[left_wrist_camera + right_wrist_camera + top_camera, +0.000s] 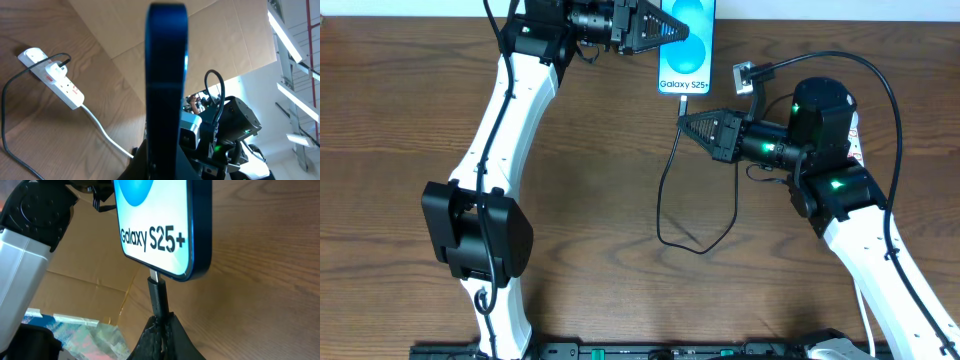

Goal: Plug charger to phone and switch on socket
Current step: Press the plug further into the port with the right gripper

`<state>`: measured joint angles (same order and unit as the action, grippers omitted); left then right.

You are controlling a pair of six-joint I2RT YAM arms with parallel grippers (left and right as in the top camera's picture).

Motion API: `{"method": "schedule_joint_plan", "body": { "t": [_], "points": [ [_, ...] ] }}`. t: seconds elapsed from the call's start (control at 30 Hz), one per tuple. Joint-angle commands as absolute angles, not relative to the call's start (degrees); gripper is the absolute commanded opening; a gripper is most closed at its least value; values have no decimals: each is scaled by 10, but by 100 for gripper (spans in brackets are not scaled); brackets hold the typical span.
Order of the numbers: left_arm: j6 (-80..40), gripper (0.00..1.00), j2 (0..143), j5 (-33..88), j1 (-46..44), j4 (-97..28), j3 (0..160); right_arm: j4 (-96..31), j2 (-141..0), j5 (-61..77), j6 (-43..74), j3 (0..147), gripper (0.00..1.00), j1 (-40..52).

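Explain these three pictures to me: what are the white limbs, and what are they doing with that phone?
They are two robot arms at a wooden table, each ending in a two-finger gripper. One picture looks down from above; the other two come from cameras on the wrists. The left gripper holds the phone. The right gripper pinches the black charger plug, its tip at the phone's bottom edge. A white power strip lies on the table.

Showing glossy white arm shells [515, 100], bulky black motor housings [478, 232], glowing green indicator lights [797, 105], thin black cables [898, 130] running alongside, black textured triangular fingers [705, 128].
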<state>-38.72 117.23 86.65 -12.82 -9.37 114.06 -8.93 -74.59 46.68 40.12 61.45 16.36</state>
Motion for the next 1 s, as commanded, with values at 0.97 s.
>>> {"method": "schedule_joint_plan", "body": {
  "t": [0.97],
  "points": [
    [-375,7,1152,874,-126,-89,1146,-83,-746,467,399,632,1,162]
  ]
}}
